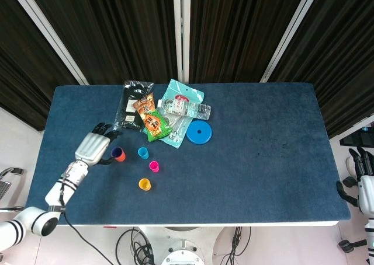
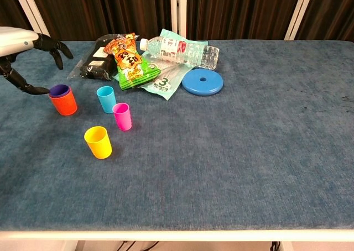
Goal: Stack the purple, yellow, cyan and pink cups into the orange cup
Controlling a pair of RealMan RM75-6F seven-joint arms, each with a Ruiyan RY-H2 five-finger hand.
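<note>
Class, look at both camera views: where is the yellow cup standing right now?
The yellow cup stands upright on the table's near left part, alone, just in front of the pink cup and apart from it; the head view shows it nearest the front edge.

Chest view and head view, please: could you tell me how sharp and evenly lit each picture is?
Chest view: sharp and evenly lit; the small yellow plastic cup casts only a soft, short shadow, and the clear plastic water bottle shows mild glare. Head view: also even, but the cups are small and the white floor edges look bright, nearly washed out.
</note>
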